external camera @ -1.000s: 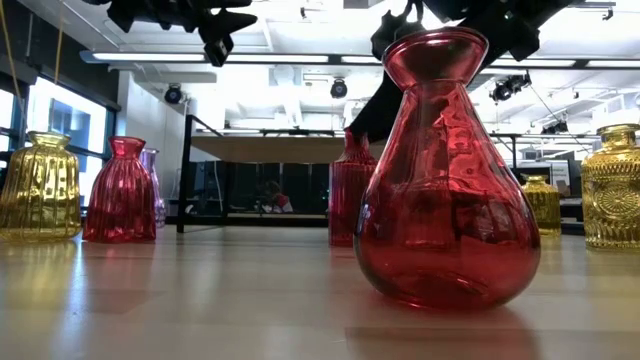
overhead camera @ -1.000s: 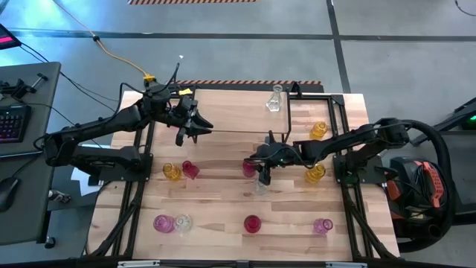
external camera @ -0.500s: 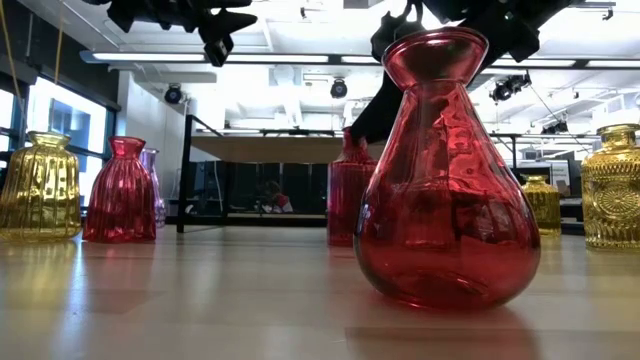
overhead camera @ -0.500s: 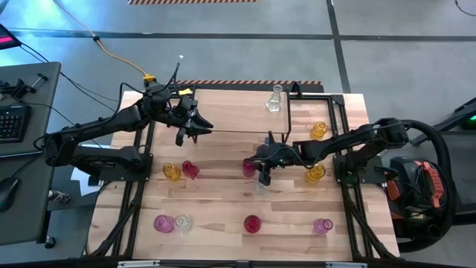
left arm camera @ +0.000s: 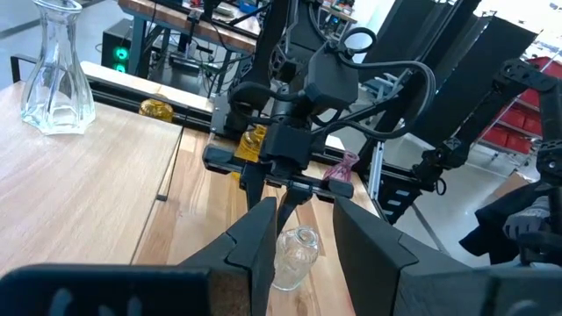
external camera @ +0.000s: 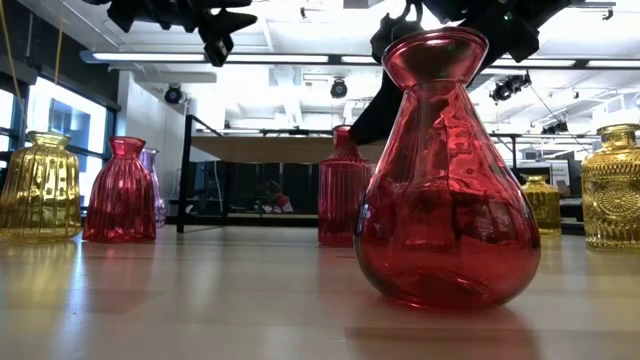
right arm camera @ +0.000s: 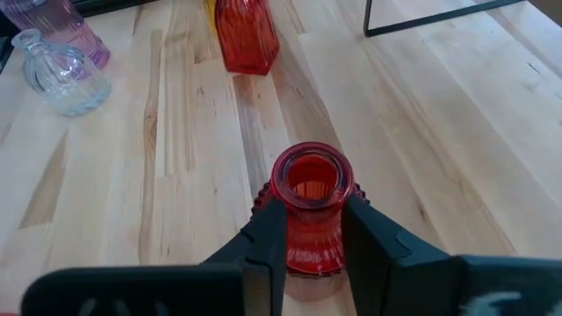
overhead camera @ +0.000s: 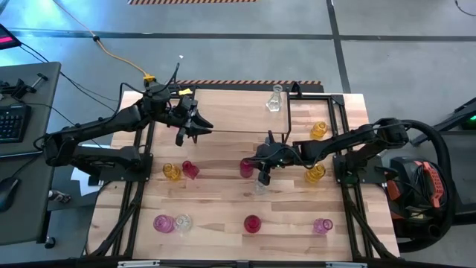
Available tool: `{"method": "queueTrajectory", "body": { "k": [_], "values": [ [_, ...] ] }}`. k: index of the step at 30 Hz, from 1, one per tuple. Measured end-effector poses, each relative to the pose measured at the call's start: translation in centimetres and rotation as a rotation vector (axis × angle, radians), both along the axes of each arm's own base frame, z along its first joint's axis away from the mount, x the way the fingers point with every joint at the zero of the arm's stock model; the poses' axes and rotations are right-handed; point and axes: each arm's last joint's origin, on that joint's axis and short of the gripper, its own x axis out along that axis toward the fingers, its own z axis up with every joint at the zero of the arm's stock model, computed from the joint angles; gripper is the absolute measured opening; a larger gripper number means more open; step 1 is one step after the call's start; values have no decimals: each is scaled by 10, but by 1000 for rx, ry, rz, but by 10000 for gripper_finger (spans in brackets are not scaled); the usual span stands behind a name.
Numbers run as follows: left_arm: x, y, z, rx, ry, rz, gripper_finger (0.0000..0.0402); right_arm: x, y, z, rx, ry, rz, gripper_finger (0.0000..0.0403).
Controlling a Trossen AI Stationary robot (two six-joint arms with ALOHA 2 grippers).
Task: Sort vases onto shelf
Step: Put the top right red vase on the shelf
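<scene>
Since a second ago, the ribbed red vase [right arm camera: 309,211] at the table's [overhead camera: 223,205] centre has slid slightly leftward as the right gripper's [right arm camera: 312,230] fingers [right arm camera: 268,237] closed onto its neck; they now clasp it on both sides, the vase standing on the table. Sorting looks barely begun: only a clear vase [overhead camera: 275,98] stands on the shelf [overhead camera: 245,112], while yellow, pink and red vases remain scattered. The left gripper [overhead camera: 195,126] hovers over the shelf, fingers [left arm camera: 255,241] part open, holding nothing.
</scene>
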Motion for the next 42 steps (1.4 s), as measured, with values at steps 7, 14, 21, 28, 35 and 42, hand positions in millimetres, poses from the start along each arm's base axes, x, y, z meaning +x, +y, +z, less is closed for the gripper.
{"method": "queueTrajectory", "body": {
  "k": [7, 14, 21, 28, 35, 42],
  "values": [
    [0, 0, 0, 0, 0, 0, 107, 0, 0, 0, -10, 2, 11, 79],
    [0, 0, 0, 0, 0, 0, 107, -1, 0, -2, -11, 25, 19, 107],
    [0, 0, 0, 0, 0, 0, 107, -2, 0, -3, -12, 33, 18, 147],
    [0, 0, 0, 0, 0, 0, 107, -1, 0, -1, -6, 17, 16, 180],
    [0, 0, 0, 0, 0, 0, 107, 0, 1, 0, 3, -3, 21, 190],
    [0, 0, 0, 0, 1, 0, 107, 5, 1, -2, 10, -33, 29, 190]
  ]
}}
